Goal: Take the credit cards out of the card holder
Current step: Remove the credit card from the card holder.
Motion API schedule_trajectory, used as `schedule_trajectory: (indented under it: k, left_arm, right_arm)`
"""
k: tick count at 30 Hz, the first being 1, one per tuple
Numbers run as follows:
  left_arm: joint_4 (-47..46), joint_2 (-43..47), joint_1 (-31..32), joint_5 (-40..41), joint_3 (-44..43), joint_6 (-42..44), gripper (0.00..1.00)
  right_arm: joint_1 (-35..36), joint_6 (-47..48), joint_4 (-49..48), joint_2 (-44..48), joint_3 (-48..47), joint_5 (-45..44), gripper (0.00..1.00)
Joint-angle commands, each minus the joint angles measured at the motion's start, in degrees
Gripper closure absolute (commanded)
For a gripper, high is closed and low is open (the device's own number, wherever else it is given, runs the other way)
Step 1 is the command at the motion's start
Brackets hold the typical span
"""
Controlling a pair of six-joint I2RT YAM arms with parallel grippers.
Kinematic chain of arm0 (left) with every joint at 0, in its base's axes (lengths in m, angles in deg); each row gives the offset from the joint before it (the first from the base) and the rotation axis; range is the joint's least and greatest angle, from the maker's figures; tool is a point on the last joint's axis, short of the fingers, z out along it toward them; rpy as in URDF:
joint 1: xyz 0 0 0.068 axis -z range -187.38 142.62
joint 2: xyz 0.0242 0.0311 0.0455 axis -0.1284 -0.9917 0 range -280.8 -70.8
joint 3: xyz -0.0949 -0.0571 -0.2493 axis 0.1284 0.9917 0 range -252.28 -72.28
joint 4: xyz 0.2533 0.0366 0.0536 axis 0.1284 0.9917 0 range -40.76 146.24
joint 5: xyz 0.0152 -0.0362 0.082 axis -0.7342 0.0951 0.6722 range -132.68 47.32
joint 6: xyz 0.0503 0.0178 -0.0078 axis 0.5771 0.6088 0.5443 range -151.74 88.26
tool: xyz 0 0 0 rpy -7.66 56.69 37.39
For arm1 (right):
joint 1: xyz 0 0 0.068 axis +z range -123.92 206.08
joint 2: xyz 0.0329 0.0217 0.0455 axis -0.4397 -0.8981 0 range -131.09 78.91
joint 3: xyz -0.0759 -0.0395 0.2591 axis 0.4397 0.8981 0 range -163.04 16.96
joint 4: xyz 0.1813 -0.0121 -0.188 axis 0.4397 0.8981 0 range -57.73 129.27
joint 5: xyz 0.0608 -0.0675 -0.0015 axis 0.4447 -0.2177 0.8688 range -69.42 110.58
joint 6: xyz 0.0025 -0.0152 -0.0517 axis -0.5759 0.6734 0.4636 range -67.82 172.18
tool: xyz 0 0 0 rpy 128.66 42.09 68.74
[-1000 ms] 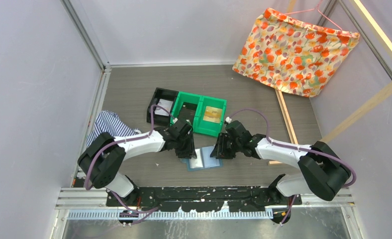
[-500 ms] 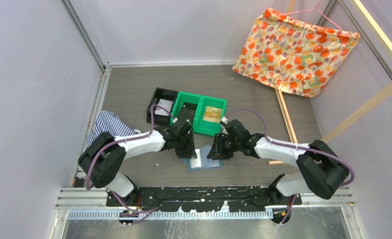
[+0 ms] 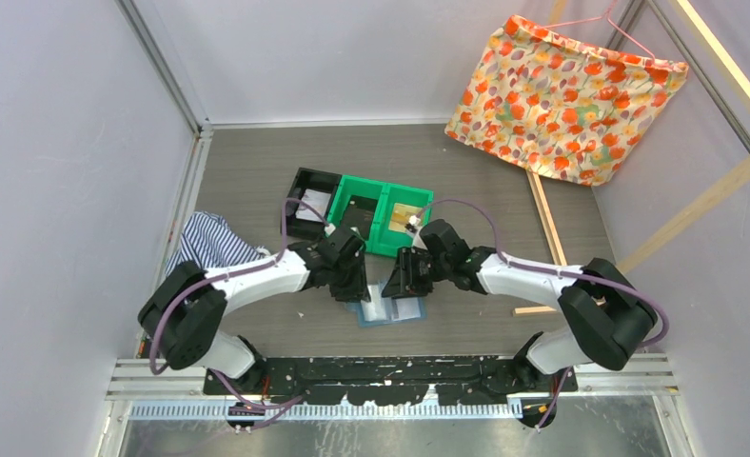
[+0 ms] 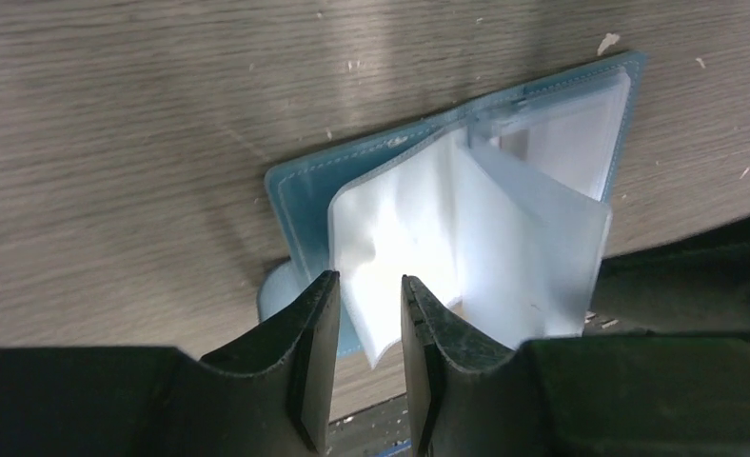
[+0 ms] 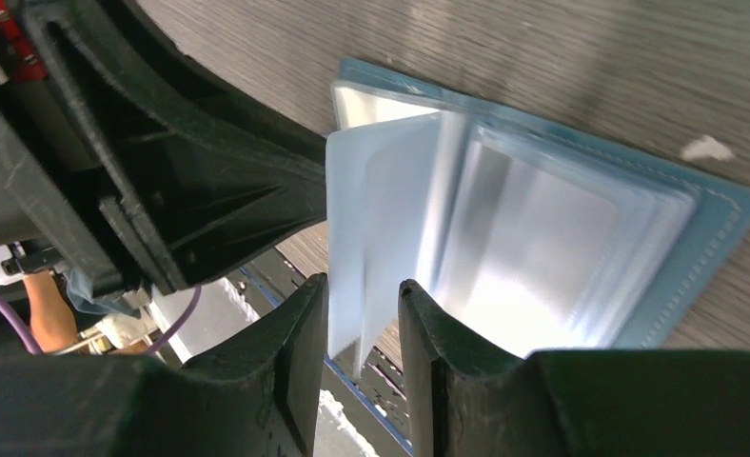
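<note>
The teal-blue card holder lies open on the table between both arms, its clear sleeves fanned up. In the left wrist view the holder shows its paler inside, and my left gripper stands with a narrow gap around the edge of one lifted sleeve. In the right wrist view my right gripper has a narrow gap with upright sleeves between its fingers, above the holder. I cannot tell any credit card apart from the glossy whitish sleeves.
Green bins and a black tray stand just behind the holder. A striped cloth lies at the left. A floral cloth on a hanger and a wooden strip are at the right.
My right gripper has moved left over the holder and now has sleeves between its fingers. My left gripper has stayed at the holder's left edge.
</note>
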Motion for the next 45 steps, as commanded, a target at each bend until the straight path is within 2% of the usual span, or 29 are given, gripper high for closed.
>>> schedule_trajectory:
  k: [1,9,12,14,16,18,21,26,30,40,45]
  left_arm:
    - [5.3,7.6,-0.3,5.7,0.2,0.0,0.69]
    - [15.9,22.6,-2.2,18.8,-0.7,-1.8,0.7]
    - [14.3,27.5,-2.2,19.6,0.2,-1.4,0.7]
    - [11.8,28.8,-2.2,17.0,1.0,-0.7,0.69]
    - [10.2,27.9,-2.1,14.8,0.9,-0.6,0.71]
    - [9.6,26.5,-0.1,16.1,-0.1,-0.9,0.74]
    - [4.7,24.8,3.1,16.4,0.1,-0.9,0.72]
    - [-4.0,16.2,3.4,9.2,0.9,-1.4,0.71]
    - [-7.9,9.9,3.4,8.5,3.4,-0.5,0.72]
    - [-11.9,0.8,3.0,4.1,5.3,-0.6,0.72]
    - [-11.8,0.0,2.9,4.4,6.1,-0.7,0.73]
  right_arm:
    - [1.3,0.3,-5.1,-2.8,-3.8,1.8,0.62]
    - [3.9,-0.1,-6.5,-9.7,-7.9,2.9,0.62]
    - [4.4,-1.2,-7.7,-11.6,-9.0,5.1,0.62]
    - [4.4,-1.1,-6.8,-11.7,-9.6,5.5,0.62]
    - [4.3,-0.1,-5.0,-9.5,-9.5,3.0,0.61]
    - [3.5,-0.3,-6.2,-5.9,-7.1,0.9,0.59]
    - [1.3,-1.3,-6.7,-0.4,-2.9,-2.0,0.58]
    - [-2.5,-4.7,-5.5,5.9,4.4,-7.6,0.57]
    - [-4.3,-7.5,-4.6,9.2,8.2,-9.6,0.55]
    - [-5.2,-8.1,-1.3,10.3,10.0,-10.2,0.55]
    - [-5.2,-7.6,-4.9,6.6,10.4,-7.2,0.54]
